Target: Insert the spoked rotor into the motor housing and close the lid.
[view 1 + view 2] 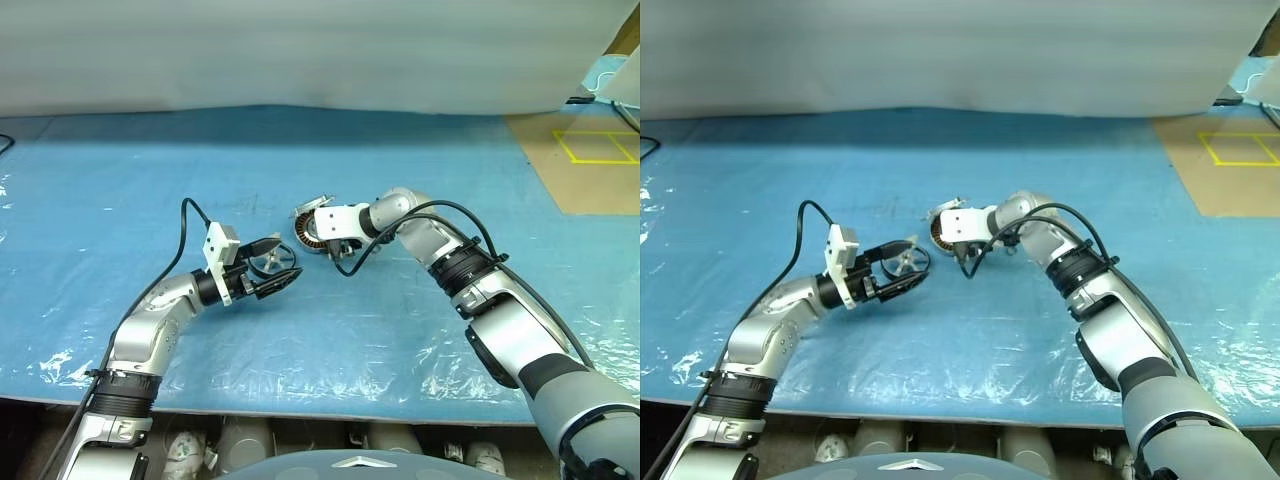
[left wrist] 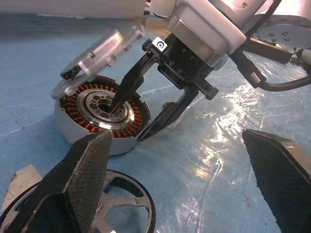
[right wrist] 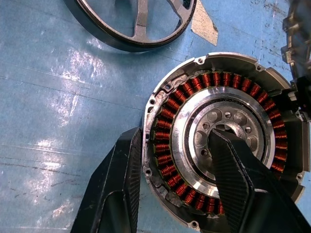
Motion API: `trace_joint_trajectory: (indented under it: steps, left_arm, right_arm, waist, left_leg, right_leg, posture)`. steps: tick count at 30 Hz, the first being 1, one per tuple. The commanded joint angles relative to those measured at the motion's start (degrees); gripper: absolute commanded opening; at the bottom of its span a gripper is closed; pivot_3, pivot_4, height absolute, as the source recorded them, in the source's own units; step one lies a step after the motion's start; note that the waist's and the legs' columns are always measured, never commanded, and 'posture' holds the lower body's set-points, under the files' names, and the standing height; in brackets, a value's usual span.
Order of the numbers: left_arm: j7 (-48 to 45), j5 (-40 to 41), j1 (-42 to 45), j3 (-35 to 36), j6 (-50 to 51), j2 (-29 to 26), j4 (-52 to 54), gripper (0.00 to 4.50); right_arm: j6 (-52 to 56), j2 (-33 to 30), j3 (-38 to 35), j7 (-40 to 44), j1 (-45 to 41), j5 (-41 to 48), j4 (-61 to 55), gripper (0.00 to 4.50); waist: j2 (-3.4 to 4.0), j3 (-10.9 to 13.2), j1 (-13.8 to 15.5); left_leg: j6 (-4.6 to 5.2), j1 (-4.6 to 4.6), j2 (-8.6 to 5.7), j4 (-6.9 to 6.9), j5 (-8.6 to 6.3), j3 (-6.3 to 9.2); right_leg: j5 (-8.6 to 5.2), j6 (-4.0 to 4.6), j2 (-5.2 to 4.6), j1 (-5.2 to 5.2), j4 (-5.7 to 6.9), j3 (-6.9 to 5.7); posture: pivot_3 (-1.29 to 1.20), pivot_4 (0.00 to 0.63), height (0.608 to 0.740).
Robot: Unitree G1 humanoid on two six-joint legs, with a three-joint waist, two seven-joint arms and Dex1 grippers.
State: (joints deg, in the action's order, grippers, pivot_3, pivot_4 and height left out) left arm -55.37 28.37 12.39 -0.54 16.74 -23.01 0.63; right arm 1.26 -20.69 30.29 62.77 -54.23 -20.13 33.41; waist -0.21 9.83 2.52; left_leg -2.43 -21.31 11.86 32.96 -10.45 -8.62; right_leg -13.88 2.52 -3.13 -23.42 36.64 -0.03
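Where the blue plastic sheet (image 1: 120, 170) covers the table, glossy and wrinkled, the work sits near its middle. Bare brown tabletop with a yellow taped square (image 1: 598, 146) shows at the far right; a pale curtain (image 1: 300, 50) hangs behind.

Motor housing (image 3: 221, 145): short round silver can, open face up, ring of copper-orange windings around a polished silver hub with small holes. Lies flat on the sheet.

Right gripper (image 2: 146, 114): black, textured fingers, partly open. One finger dips into the housing's central bore, the other stands just outside the can's wall, so the rim and windings lie between them. Whether the fingers press the metal, cannot tell.

Lid (image 2: 104, 51): silver-grey disc, tilted up behind the housing, its edge near the far rim, crowded under the right wrist.

Spoked rotor (image 1: 272, 265): dark outer rim, silver spokes and hub, flat on the sheet just beside the housing, on the robot's left of it. A pale scrap of tape (image 3: 203, 24) lies by it.

Left gripper (image 1: 276, 266): fingers spread wide, level, straddling the rotor, holding nothing. Black cable loops over that wrist.
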Motion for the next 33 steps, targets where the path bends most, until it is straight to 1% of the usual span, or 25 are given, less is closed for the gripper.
trace_joint_trajectory:
  steps: [1,5,7,9,13,15,18,21,23,27,30,33]
  left_arm:
    - [0.0,0.2,0.7,0.2,-0.4,0.0,1.7,4.5]
    - [-0.2,0.2,0.9,0.3,-0.4,0.0,1.4,4.5]
    - [-0.6,0.3,0.6,0.2,-0.5,-0.1,1.2,4.5]
    - [-0.9,0.4,0.3,0.1,-0.6,-0.1,1.2,4.5]
    - [-1.4,0.7,-0.3,0.2,-0.6,0.0,0.8,4.5]
    - [-1.5,0.6,-0.4,0.2,-0.7,0.0,0.7,4.5]
    - [-2.3,0.2,1.0,0.2,-1.3,0.1,-1.5,4.5]
    - [-2.9,0.0,2.4,0.3,-1.7,0.1,-2.9,4.5]
    - [-3.5,-0.1,3.1,0.3,-2.0,0.0,-3.8,4.5]
    - [-4.3,-0.5,3.5,0.0,-2.2,0.0,-4.6,4.5]
    - [-4.6,-0.5,3.3,-0.5,-1.9,0.3,-4.2,4.5]
    - [-4.6,-0.6,3.2,-0.7,-1.9,0.5,-4.0,4.5]
  right_arm:
    - [6.3,-0.7,-1.1,1.7,0.7,0.3,-0.2,1.77]
    - [17.0,-1.1,-3.2,4.4,0.6,2.3,-5.7,1.77]
    - [26.1,-2.8,-4.1,8.3,1.9,4.0,-14.8,1.77]
    - [35.3,-4.5,-4.4,10.5,3.2,4.9,-23.2,1.77]
    - [50.7,-8.1,-2.9,14.2,5.4,7.7,-36.7,1.77]
    - [54.6,-9.4,-2.3,14.5,5.9,9.2,-40.7,1.77]
    - [62.3,-10.4,0.3,14.2,5.9,11.9,-47.8,1.77]
    - [64.6,-11.3,2.0,12.6,6.3,13.9,-49.7,1.77]
    - [66.5,-10.7,2.8,11.1,6.6,15.7,-49.9,1.77]
    - [67.8,-9.1,5.3,6.2,7.2,17.1,-47.1,1.77]
    - [65.0,-9.2,8.4,1.9,8.6,15.5,-43.5,1.77]
    - [63.9,-10.0,9.5,0.8,9.1,16.4,-44.3,1.77]
  waist:
    - [0.0,0.0,0.1]
    - [0.0,0.0,0.4]
    - [0.01,0.0,0.7]
    - [0.0,0.0,1.2]
    - [0.0,0.0,1.4]
    - [0.0,0.0,1.4]
    - [0.0,0.0,1.4]
    - [0.0,0.0,1.4]
    - [0.0,0.0,1.5]
    - [0.0,0.0,1.5]
    - [0.01,0.0,1.4]
    - [0.0,0.0,1.4]
  left_leg:
    - [0.0,0.0,0.0,-0.01,0.0,0.0]
    - [0.01,-0.04,0.0,-0.08,0.0,0.0]
    - [0.0,-0.05,0.0,-0.16,0.0,0.0]
    - [-0.14,-0.12,0.0,-0.31,0.09,0.01]
    - [-0.23,-0.2,0.0,-0.68,0.15,0.0]
    - [-0.24,-0.25,-0.01,-0.78,0.15,0.0]
    - [-0.26,-0.39,0.03,-0.86,0.15,0.01]
    - [-0.28,-0.4,0.06,-0.84,0.15,0.01]
    - [-0.28,-0.4,0.01,-0.82,0.14,0.01]
    - [-0.28,-0.38,-0.02,-0.72,0.15,0.0]
    - [-0.3,-0.05,-0.01,-0.73,0.15,0.0]
    - [-0.31,0.46,0.0,-0.76,0.14,0.0]
  right_leg:
    - [0.0,0.0,0.0,0.0,-0.01,0.0]
    - [0.0,0.0,-0.01,0.0,-0.1,-0.01]
    - [0.0,0.0,-0.01,-0.01,-0.2,-0.03]
    - [0.0,0.0,0.01,-0.03,-0.37,-0.06]
    - [0.03,-0.04,0.09,-0.06,-0.85,-0.14]
    - [0.15,-0.25,0.1,-0.14,-0.86,-0.18]
    - [0.17,-0.27,0.16,-0.37,-0.83,-0.2]
    - [0.18,-0.28,0.19,-0.37,-0.81,-0.2]
    - [0.17,-0.27,0.11,-0.37,-0.82,-0.19]
    - [0.08,-0.12,0.08,-0.33,-0.82,-0.1]
    - [0.06,-0.09,0.09,-0.03,-0.81,-0.09]
    - [0.04,-0.08,0.06,0.47,-0.87,-0.04]
  posture:
    - [0.0,0.15,0.74]
    - [0.0,0.15,0.74]
    - [0.0,0.15,0.74]
    - [0.0,0.15,0.74]
    - [0.0,0.15,0.74]
    - [0.0,0.15,0.74]
    - [0.0,0.15,0.74]
    - [0.0,0.15,0.74]
    - [0.0,0.15,0.74]
    - [0.0,0.15,0.74]
    - [0.0,0.15,0.74]
    - [0.0,0.15,0.74]
